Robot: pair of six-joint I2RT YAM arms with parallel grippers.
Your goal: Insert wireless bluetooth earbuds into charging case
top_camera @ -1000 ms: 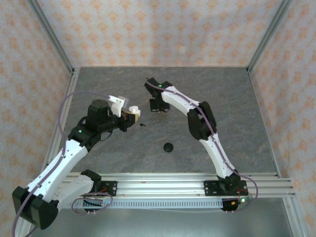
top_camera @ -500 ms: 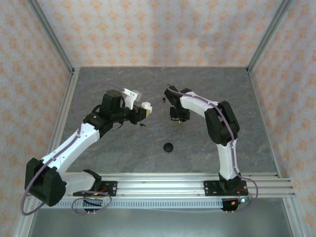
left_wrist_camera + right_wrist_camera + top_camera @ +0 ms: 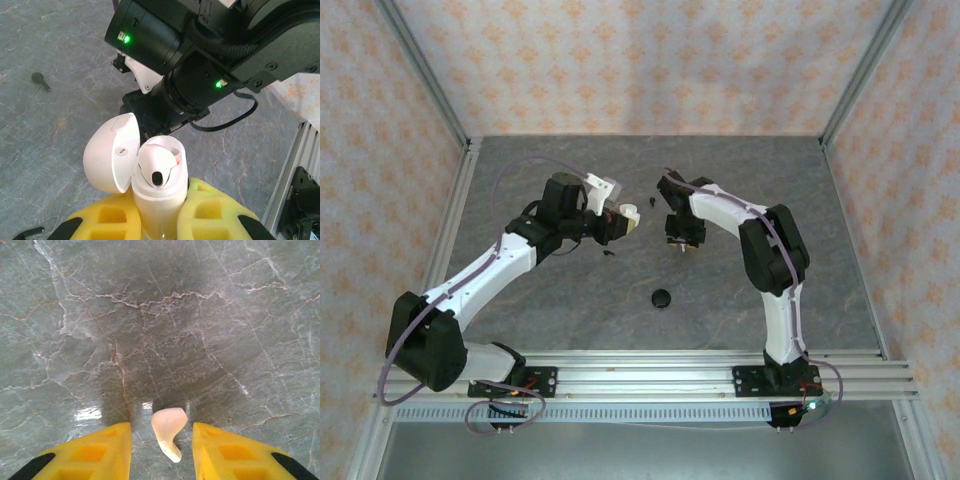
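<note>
Grey veined worktop (image 3: 570, 320), peach patterned walls (image 3: 640, 60) around us. Our left fingers (image 3: 215, 212) clamp the open case (image 3: 157, 200); right of it, our right fingers (image 3: 100, 447) stand parted around a white earbud (image 3: 168, 432).

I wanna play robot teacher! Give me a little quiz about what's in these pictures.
1. True or false: the charging case has its lid shut.
2. What lies on the table between the fingers of the right pincer? A) a white earbud B) a black earbud C) a coin
3. Which pincer holds the case, left or right?

Key: 1 false, the lid is open. 2 A. 3 the left pincer.
</note>
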